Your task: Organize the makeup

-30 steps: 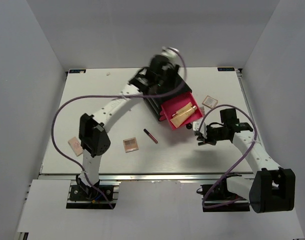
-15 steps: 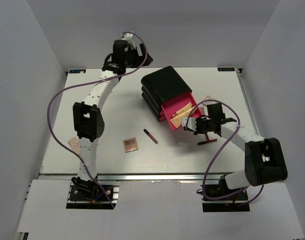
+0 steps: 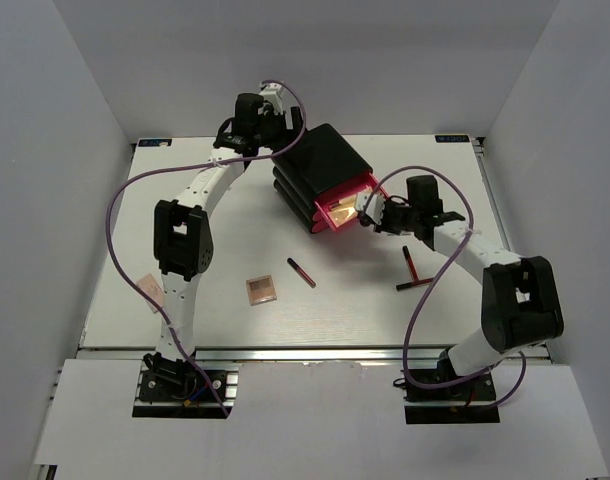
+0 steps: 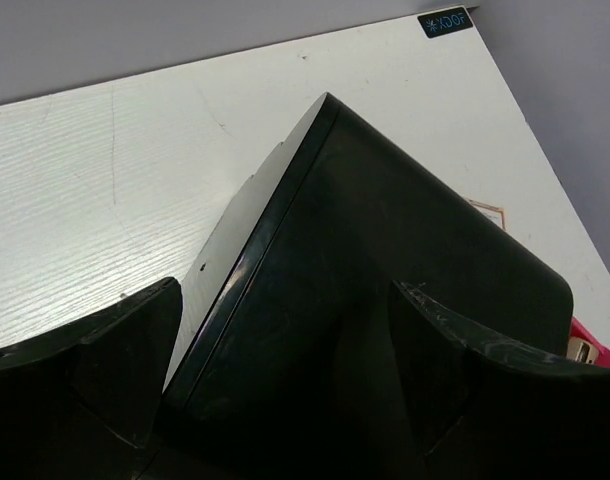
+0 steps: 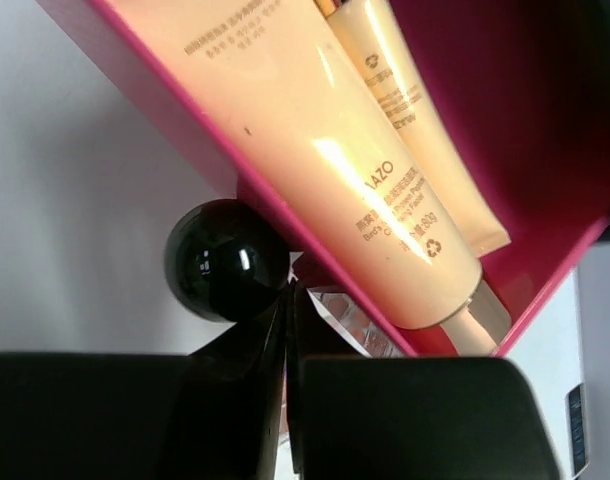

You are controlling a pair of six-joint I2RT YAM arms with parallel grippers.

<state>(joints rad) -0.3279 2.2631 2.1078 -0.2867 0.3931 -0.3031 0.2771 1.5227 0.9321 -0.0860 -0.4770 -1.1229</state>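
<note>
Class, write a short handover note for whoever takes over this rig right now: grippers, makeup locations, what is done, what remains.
Left gripper: open, jaws astride the back corner of the black box.
Right gripper: shut, empty, tips beside the drawer knob.
Done: two tan tubes lie in the pink drawer, partly open.
Left: stick and middle palette mid-table, left palette by the left arm, seemingly two sticks by the right arm, far palette beyond the box. Stow them, shut the drawer.
</note>
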